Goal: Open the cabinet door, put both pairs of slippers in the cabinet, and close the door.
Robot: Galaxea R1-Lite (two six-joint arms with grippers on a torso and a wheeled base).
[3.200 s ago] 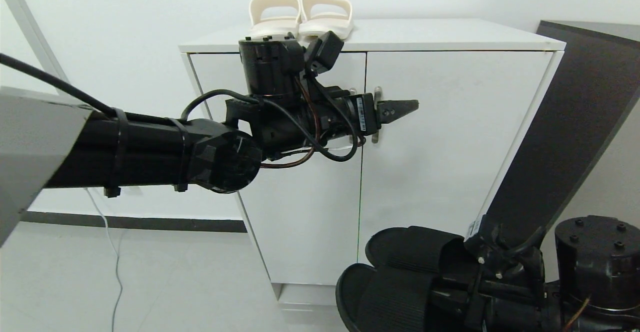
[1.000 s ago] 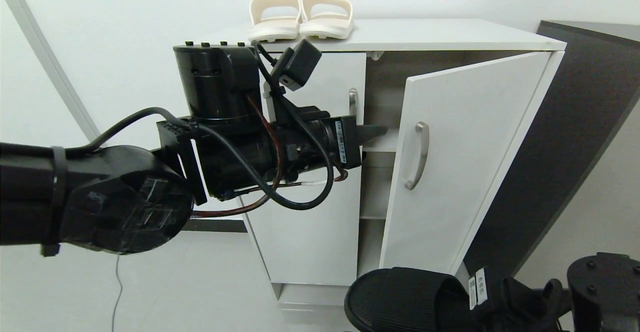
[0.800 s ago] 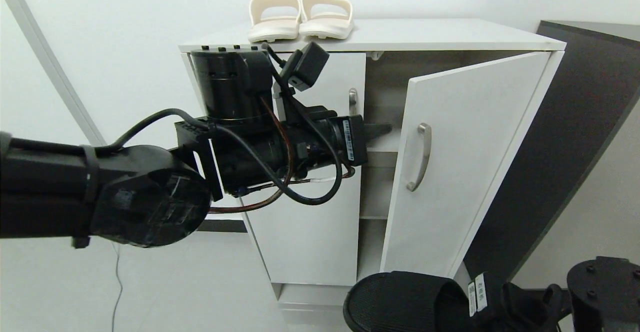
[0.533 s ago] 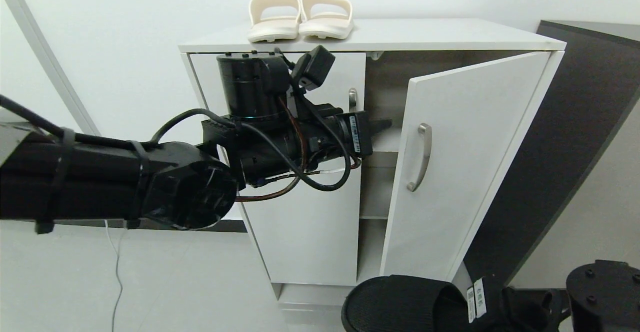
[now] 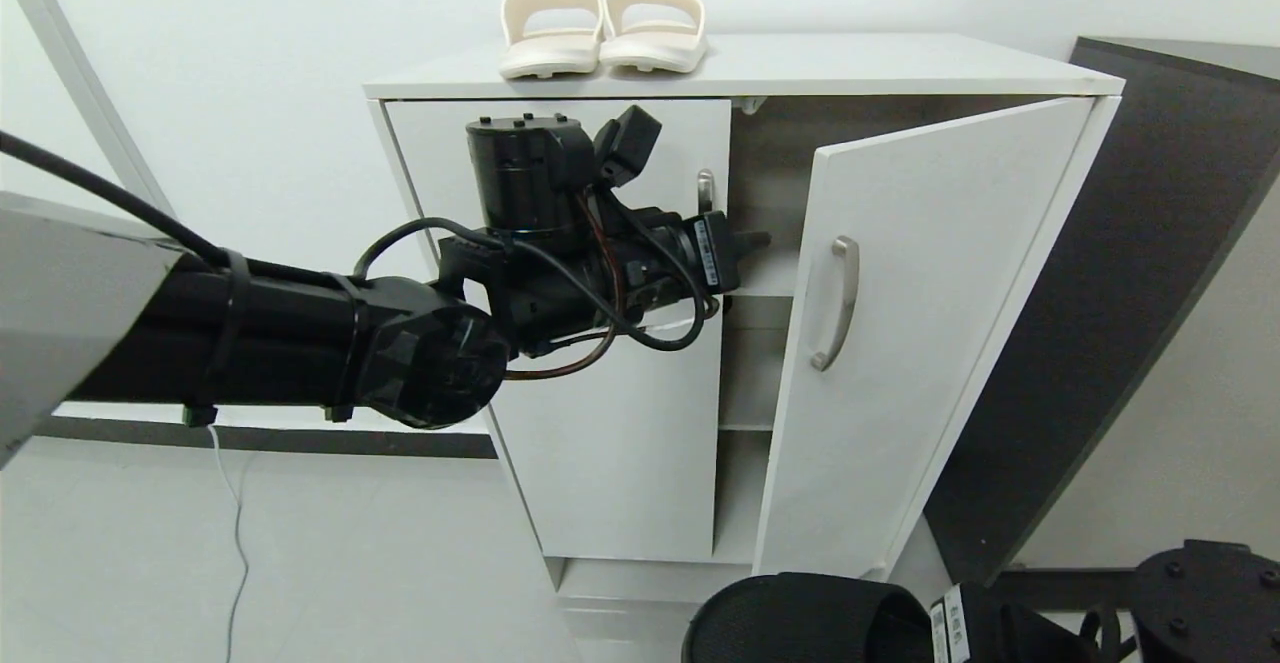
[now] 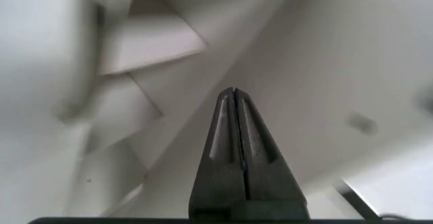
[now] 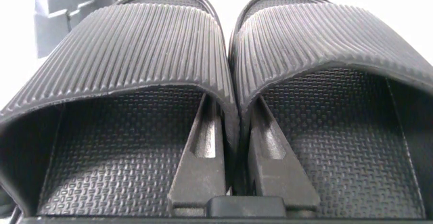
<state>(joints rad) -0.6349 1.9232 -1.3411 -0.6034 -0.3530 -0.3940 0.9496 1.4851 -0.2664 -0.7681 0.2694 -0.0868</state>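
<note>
Cabinet door (image 5: 930, 293) ajar, white wall (image 5: 250, 53); left jaws clenched, right jaws grasping black slippers (image 7: 155, 61).

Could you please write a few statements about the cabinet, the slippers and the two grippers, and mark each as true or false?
1. The right door of the cabinet stands partly open. True.
2. The cream slippers lie on a shelf inside the cabinet. False: they sit on its top.
3. The right gripper is shut on the black slippers. True.
4. The left gripper grasps the right door's handle. False: it is shut and empty, apart from the handle, in front of the opening.
5. The left door is open. False: it is shut.
</note>
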